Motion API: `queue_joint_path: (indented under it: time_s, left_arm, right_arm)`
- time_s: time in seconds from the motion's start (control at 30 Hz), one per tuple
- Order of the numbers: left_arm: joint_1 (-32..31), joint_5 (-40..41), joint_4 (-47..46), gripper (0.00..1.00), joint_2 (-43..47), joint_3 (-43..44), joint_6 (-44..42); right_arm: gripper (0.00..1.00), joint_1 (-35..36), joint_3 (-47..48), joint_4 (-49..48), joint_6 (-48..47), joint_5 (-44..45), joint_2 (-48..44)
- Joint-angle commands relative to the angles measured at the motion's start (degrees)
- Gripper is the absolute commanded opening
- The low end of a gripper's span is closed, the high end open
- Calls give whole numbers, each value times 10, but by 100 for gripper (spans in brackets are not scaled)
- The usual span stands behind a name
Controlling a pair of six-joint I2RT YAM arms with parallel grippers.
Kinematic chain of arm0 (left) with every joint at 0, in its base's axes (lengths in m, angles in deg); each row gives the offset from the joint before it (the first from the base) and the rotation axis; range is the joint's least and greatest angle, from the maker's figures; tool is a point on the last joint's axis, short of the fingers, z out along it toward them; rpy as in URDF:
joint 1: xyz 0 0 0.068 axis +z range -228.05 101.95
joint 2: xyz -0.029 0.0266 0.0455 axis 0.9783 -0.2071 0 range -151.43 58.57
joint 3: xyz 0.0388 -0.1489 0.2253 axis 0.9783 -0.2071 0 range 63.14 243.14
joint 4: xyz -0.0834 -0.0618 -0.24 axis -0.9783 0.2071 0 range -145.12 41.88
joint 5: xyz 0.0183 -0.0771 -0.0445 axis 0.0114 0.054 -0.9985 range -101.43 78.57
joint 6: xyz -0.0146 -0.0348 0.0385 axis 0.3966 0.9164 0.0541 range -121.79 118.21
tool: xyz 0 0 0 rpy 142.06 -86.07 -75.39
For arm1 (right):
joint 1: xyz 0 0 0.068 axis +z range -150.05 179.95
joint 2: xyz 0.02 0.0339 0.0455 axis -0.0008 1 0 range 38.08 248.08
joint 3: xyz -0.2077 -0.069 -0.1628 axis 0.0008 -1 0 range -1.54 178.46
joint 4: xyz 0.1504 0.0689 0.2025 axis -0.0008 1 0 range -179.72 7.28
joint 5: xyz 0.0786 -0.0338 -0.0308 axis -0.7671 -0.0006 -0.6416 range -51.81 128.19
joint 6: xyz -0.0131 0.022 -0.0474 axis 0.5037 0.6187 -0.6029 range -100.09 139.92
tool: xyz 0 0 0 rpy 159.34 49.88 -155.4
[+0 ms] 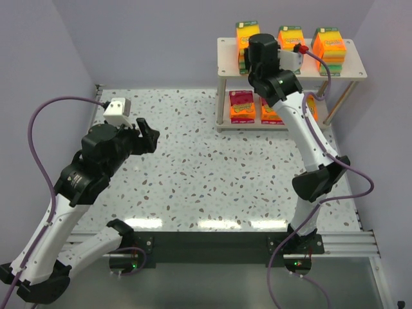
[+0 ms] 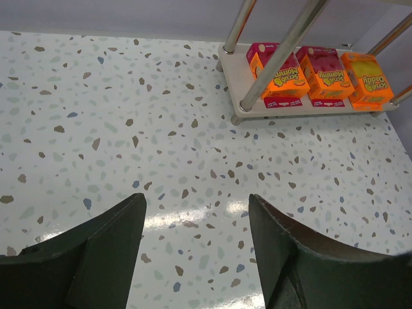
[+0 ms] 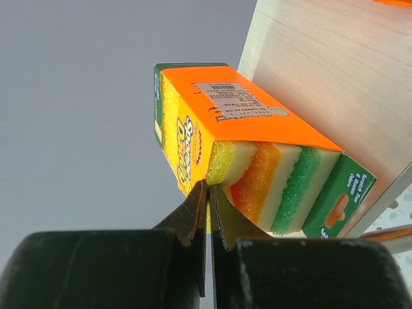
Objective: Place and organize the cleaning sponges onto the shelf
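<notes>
Speckled table (image 1: 180,167): the shelf (image 1: 347,72) carried all six cleaning sponges (image 1: 329,45), three per board, so only straightening appeared to remain. The right gripper (image 3: 207,193), fingers pressed together, touched the upper-left pack (image 3: 232,122); the left gripper (image 2: 196,199) hung wide apart, empty.

Third lower-tier sponge pack (image 1: 312,106): mostly hidden behind right arm (image 1: 302,129), right of centre, overhead view. Shelf (image 2: 239,80): upper board and leg tops cut off by top edge, left wrist view.
</notes>
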Motion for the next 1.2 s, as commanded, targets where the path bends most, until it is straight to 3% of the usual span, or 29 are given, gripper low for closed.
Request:
queue_joint_path:
  time_s: [0.0,0.2,0.27,0.3,0.4,0.57,0.7,0.83,1.0,1.17]
  left_arm:
    - [2,1,2,70,7,14,5]
    - [2,3,3,71,9,14,6]
    - [2,2,3,72,9,14,7]
    - [2,2,3,72,9,15,7]
    - [2,3,3,73,10,19,7]
    - [2,-2,-1,78,11,32,11]
    - [2,-20,-15,88,9,52,12]
    - [2,-43,-23,100,-2,74,12]
    - [2,-74,-18,100,-23,102,14]
    - [2,-88,0,100,-57,130,22]
  right_arm:
    - [0,-6,1,-13,19,41,3]
    - [0,-10,-34,-25,26,30,-10]
    - [4,-12,-48,-36,24,29,-16]
    - [9,-14,-50,-37,22,26,-17]
    - [43,-16,-64,-75,-1,6,-32]
    - [75,-17,-100,-158,-94,-21,-81]
    - [98,-18,-142,-216,-144,-43,-161]
    - [98,-18,-214,-225,-179,-110,-248]
    - [98,-19,-336,-188,-290,-289,-357]
    - [98,-19,-503,-118,-378,-388,-506]
